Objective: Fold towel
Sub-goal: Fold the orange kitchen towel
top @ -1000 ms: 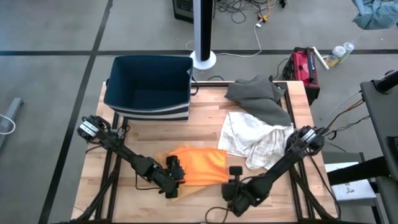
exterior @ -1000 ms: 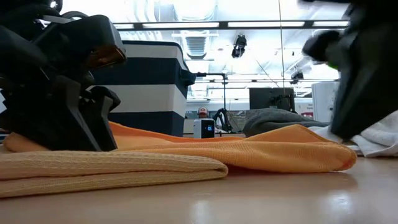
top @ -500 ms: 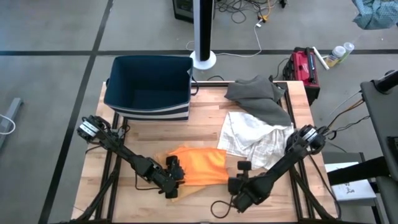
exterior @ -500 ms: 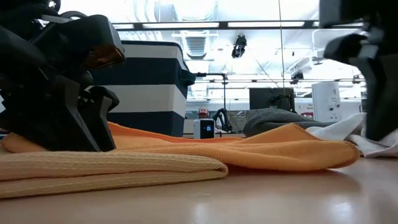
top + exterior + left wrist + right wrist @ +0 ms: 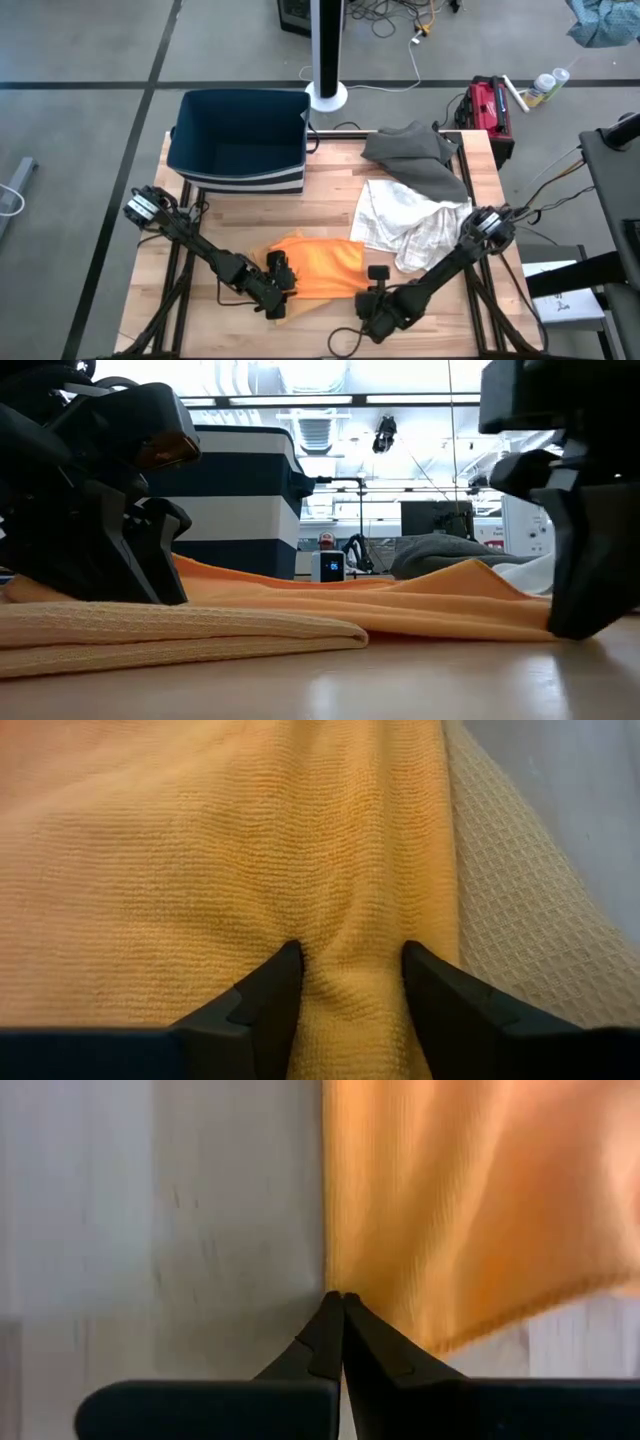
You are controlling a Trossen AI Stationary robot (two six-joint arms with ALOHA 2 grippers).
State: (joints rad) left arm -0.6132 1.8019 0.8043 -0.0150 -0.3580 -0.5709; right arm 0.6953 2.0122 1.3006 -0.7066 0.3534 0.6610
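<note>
Orange towel (image 5: 315, 265): lay partly folded at the table's near edge, its long axis running across from one gripper to the other.

Left gripper (image 5: 280, 283): I had it sitting on the towel's left end, fingers (image 5: 265, 990) part-way apart with a ridge of orange cloth bunched between them; it straddled that fold, not clamped on it.

Right gripper (image 5: 376, 290): fingers pressed together, nothing between them. The towel's right edge lay just beside the tips, the bare table (image 5: 230, 1230) on their other side. I judged this the arm nearer the loose edge, so the next grab turned on that small offset sideways.

Around them: white checked cloth (image 5: 405, 225) just beyond the right gripper, near enough to snag; grey cloth (image 5: 415, 155) farther back; dark bin (image 5: 240, 140) well beyond the left gripper, clear of the work.
</note>
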